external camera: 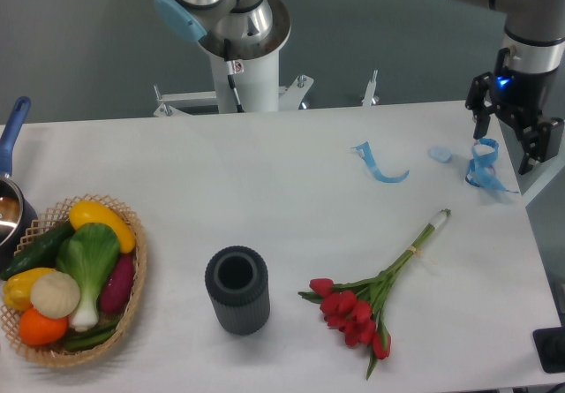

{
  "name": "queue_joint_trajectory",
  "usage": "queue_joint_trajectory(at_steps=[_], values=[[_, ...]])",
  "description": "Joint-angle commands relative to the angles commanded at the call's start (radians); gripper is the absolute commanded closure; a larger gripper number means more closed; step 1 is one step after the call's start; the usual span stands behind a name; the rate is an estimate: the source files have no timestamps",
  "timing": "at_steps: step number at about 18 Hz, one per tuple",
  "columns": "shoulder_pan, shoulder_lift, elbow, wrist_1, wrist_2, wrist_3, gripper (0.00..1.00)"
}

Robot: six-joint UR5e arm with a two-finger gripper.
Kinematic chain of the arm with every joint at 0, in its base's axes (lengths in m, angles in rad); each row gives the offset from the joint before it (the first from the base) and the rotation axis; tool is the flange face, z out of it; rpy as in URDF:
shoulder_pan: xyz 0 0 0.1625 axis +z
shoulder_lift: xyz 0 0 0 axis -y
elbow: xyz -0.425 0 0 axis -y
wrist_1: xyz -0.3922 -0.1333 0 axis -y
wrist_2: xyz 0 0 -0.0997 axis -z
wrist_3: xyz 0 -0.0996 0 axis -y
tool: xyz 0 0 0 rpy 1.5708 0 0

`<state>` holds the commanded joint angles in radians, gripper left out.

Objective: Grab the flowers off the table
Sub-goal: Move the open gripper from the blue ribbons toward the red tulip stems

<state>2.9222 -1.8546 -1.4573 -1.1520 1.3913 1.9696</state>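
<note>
Camera view: one bunch of red flowers (362,300), slim green stems, on smooth white bench (265,181); one pincer (505,153) spread, empty.

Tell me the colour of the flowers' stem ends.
Pale, whitish-green at the flowers stem tips, seen in the fixed camera view.

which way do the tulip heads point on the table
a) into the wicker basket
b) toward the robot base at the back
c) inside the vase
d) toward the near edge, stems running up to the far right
d: the flowers lie flat on the table, red heads nearest the front edge, pale stem ends angled up-right, beside the vase.
</note>
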Motion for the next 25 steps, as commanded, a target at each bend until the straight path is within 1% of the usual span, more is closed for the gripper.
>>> queue_joint_trajectory(at_steps=[1,3,6,9,11,12,14,16,17,19,21,22,23,25], values=[[-0.003,-0.002,-0.005,0.000,0.000,-0.002,0.00],[-0.006,0.003,-0.034,0.011,0.005,-0.003,0.00],[-0.006,0.014,-0.035,0.009,0.000,-0.015,0.00],[-0.005,0.017,-0.060,0.012,-0.002,-0.020,0.00],[-0.003,0.020,-0.081,0.034,-0.003,-0.040,0.00],[-0.009,0.021,-0.098,0.057,-0.008,-0.078,0.00],[-0.015,0.018,-0.109,0.075,-0.023,-0.136,0.00],[-0.034,0.009,-0.112,0.090,-0.069,-0.150,0.00],[-0.043,0.002,-0.115,0.100,-0.074,-0.159,0.00],[-0.075,-0.024,-0.115,0.121,-0.074,-0.236,0.00],[-0.112,-0.057,-0.115,0.190,-0.074,-0.343,0.00],[-0.126,-0.072,-0.115,0.221,-0.074,-0.372,0.00],[-0.136,-0.087,-0.115,0.239,-0.074,-0.380,0.00],[-0.161,-0.110,-0.115,0.244,-0.072,-0.388,0.00]])
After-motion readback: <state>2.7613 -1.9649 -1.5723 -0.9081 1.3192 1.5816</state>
